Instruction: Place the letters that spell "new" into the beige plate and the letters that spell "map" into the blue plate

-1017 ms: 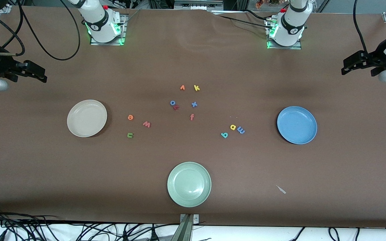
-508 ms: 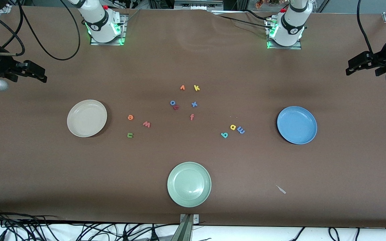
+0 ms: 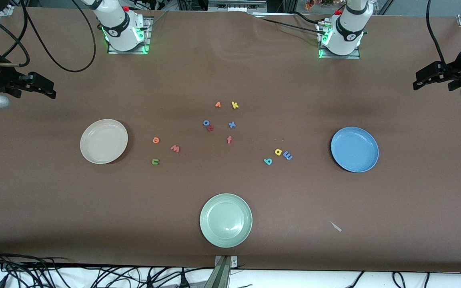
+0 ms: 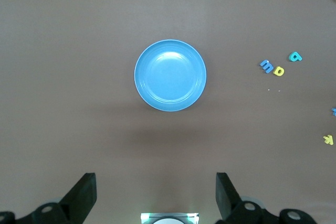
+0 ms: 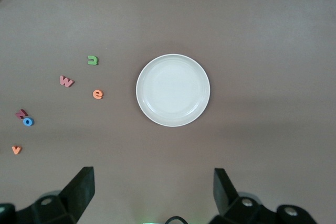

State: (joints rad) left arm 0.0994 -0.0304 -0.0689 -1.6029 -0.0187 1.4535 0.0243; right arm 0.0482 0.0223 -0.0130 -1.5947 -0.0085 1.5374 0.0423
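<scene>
- Front view: nothing's sorted yet. The beige plate (image 3: 103, 141) sits mid-frame toward the picture's left edge, the blue plate (image 3: 354, 149) toward its right edge, both bare. Green n (image 3: 155, 161), orange e (image 3: 155, 140) and w (image 3: 175, 149) lie beside the beige one; m (image 3: 288, 156), a (image 3: 278, 152) and p (image 3: 268, 161) near the blue. Brown table (image 3: 230, 72), cables along the edges.
- Left wrist view: left gripper (image 4: 156, 195) spread wide, empty, high over the blue plate.
- Right wrist view: right gripper (image 5: 153, 190) same deal, over the beige plate.
</scene>
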